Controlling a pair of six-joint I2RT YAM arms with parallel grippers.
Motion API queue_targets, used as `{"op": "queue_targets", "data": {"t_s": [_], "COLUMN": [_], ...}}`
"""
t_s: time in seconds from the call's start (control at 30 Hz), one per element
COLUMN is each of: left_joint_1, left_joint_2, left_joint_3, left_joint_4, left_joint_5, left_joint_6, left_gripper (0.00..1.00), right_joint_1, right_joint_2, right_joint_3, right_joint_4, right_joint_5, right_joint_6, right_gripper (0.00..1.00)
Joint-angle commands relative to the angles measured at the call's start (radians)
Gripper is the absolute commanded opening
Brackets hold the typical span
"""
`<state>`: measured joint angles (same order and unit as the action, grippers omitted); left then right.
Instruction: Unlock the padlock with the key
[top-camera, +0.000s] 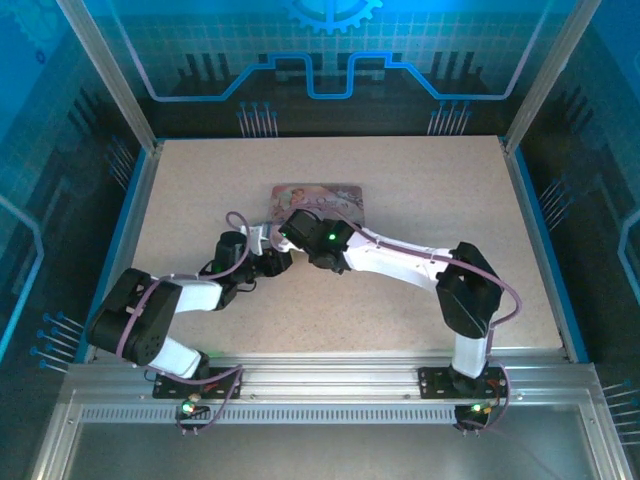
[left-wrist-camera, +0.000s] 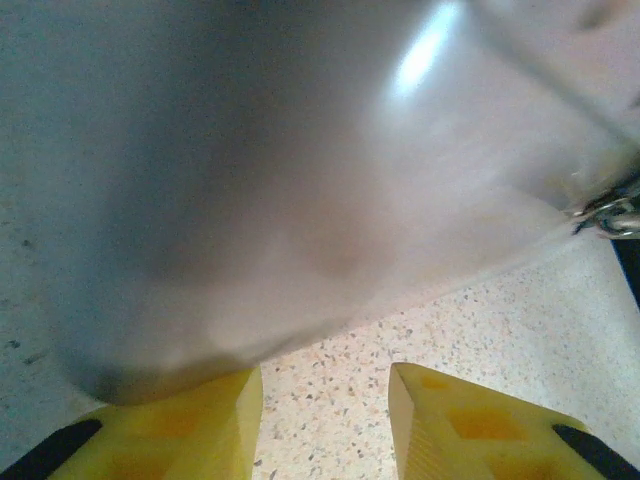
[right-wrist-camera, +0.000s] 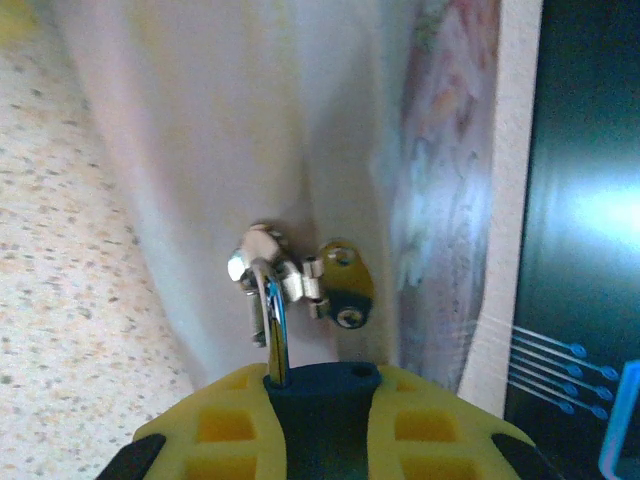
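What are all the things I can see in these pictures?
tin box: one, pink with a picture on the lid, middle of the table.
clasp: one, silvery, on the tin box's side.
padlock: one, dark blue body, thin silvery shackle reaching up to the clasp.
table: one, speckled beige, under everything.
left arm, right arm: two, white and black, bolted at the near edge, both reaching to the tin box.
left gripper: one, yellow fingers, open, close beside the tin box.
right gripper: one, yellow fingers, shut on the padlock's body.
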<state>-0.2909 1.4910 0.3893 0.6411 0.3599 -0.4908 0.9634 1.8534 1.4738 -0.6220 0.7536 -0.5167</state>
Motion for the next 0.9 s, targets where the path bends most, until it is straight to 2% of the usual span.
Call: {"op": "queue_targets", "data": {"t_s": [0.0,0.07,0.13,0.4,0.5,0.67,0.77,0.87], "left_joint_1": [-0.001,-0.001,0.000,-0.001,-0.001,-0.001,-0.001,-0.001], "left_joint_2": [0.003,0.009,0.009,0.000,-0.009,-0.021,-0.033,-0.056], "left_joint_3": [0.005,-0.013,-0.019,-0.024,-0.029,-0.031,-0.026,-0.029], "left_joint_4": [0.012,0.059,0.069,0.062,0.044,0.029,0.013,0.004], "left_joint_5": [0.009,0.019,0.020,0.028,0.016,0.004,-0.004,-0.026], "left_joint_6": [0.007,-0.015,-0.020,-0.013,0.002,0.012,0.016,0.021], "left_gripper": [0.39,0.39,0.39,0.39,0.39,0.39,0.39,0.40], "right_joint_1": [0.002,-0.013,-0.021,-0.042,-0.053,-0.045,-0.037,-0.038], "right_joint_2": [0.019,0.008,-0.008,0.003,0.021,0.043,0.060,0.064], "right_joint_3": [0.067,0.061,0.028,-0.064,-0.025,0.000,0.007,-0.001], "right_joint_4": [-0.141,-0.167,-0.140,0.034,0.013,0.004,-0.007,-0.005], "right_joint_5": [-0.002,-0.138,-0.204,-0.189,-0.107,0.142,0.220,0.247], "right_joint_6": [0.131,0.185,0.198,0.118,0.163,0.236,0.247,0.262], "right_gripper": [0.00,0.00,0.00,0.00,0.00,0.00,0.00,0.00]}}
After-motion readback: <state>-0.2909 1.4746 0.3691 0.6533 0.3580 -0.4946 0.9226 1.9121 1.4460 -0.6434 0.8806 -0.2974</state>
